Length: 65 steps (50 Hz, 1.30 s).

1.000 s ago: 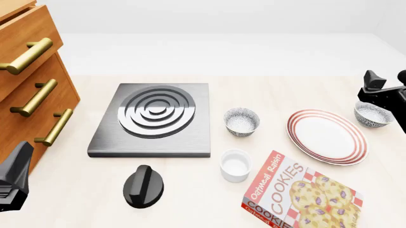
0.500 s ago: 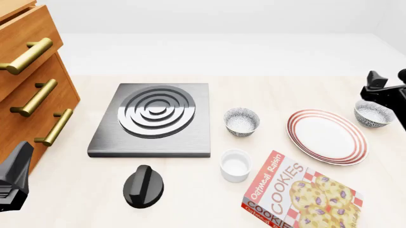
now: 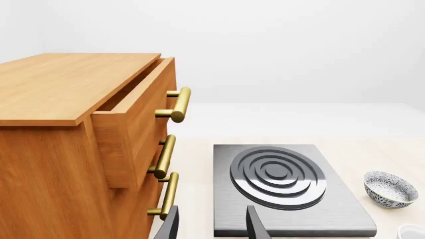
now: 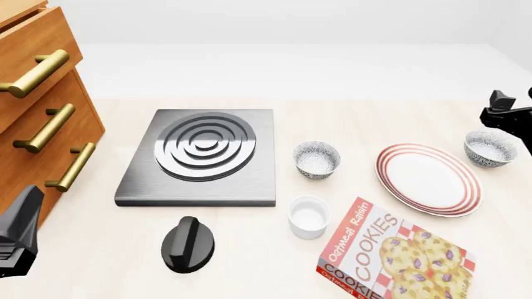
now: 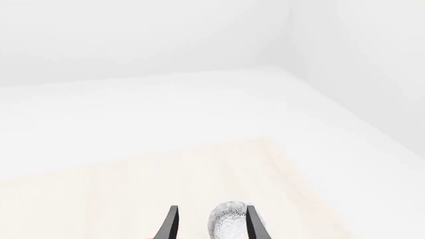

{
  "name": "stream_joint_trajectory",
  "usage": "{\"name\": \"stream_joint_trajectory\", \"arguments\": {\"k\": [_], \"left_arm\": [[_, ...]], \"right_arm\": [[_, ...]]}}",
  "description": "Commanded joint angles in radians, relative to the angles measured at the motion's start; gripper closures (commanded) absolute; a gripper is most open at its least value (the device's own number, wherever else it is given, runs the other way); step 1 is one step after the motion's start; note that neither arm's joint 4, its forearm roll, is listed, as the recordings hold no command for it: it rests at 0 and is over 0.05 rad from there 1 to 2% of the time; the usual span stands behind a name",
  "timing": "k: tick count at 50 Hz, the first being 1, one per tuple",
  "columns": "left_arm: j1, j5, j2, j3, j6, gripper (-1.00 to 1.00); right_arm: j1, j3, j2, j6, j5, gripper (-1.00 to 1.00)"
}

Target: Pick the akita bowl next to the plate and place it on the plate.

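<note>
The plate (image 4: 428, 179), white with red rings, lies at the right of the table. An akita bowl (image 4: 489, 148) stands against its far right rim and shows speckled between the fingers in the right wrist view (image 5: 229, 221). My right gripper (image 4: 512, 103) hovers open just above and behind this bowl, holding nothing; in its own view (image 5: 212, 226) the jaws stand apart. A second, like bowl (image 4: 317, 159) sits left of the plate, a gap away. My left gripper (image 4: 19, 233) rests open at the near left, by the drawers, and is empty in its own view (image 3: 212, 229).
A grey stove plate (image 4: 202, 156) occupies the table's left part, with a black knob (image 4: 188, 244) in front of it. A white ramekin (image 4: 308, 215) and a cookie box (image 4: 397, 255) lie near the front. A wooden drawer cabinet (image 4: 37, 106) stands at the left.
My right gripper has drifted right and slightly up, uncovering more of the bowl by the plate. The bowls, the plate and the left arm have stayed put.
</note>
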Motion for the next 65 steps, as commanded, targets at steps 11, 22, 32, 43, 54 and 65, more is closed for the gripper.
{"name": "stream_joint_trajectory", "arguments": {"k": [11,22,32,43,54,65], "left_arm": [[0.0,0.0,0.0,0.0,0.0,-1.0],[0.0,0.0,0.0,0.0,0.0,-1.0],[0.0,0.0,0.0,0.0,0.0,-1.0],[0.0,0.0,0.0,0.0,0.0,-1.0],[0.0,0.0,0.0,0.0,0.0,-1.0],[0.0,0.0,0.0,0.0,0.0,-1.0]], "right_arm": [[-0.033,-0.064,0.029,0.018,0.048,-1.0],[-0.054,-0.092,0.039,0.032,0.072,-1.0],[-0.071,-0.106,0.055,0.036,0.076,-1.0],[-0.088,-0.12,0.069,0.039,0.082,-1.0],[-0.109,-0.138,0.069,0.046,0.101,-1.0],[-0.127,-0.144,0.075,0.053,0.111,-1.0]]}}
